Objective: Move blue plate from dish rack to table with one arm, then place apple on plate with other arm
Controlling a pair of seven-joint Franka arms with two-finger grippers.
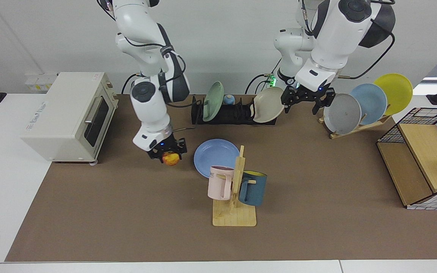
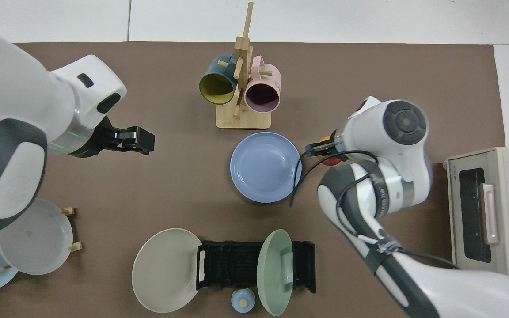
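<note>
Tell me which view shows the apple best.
The facing view: the apple hangs clear below the right gripper, red and yellow skin visible. In the top view the right arm's wrist covers it, leaving only a red-orange sliver.

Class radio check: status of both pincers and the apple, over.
Right pincer shut on small red-yellow apple, beside round periwinkle-blue plate. Left pincer open, raised, moving away. Path clear.

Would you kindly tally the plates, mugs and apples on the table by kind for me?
Plates: 6 (blue plate, green plate, beige plate, grey plate, sky-blue plate, yellow plate)
Mugs: 2 (pink mug, dark blue mug)
Apples: 1 (apple, held in the right hand; the left hand hangs open near the grey plate)
Total: 9
</note>
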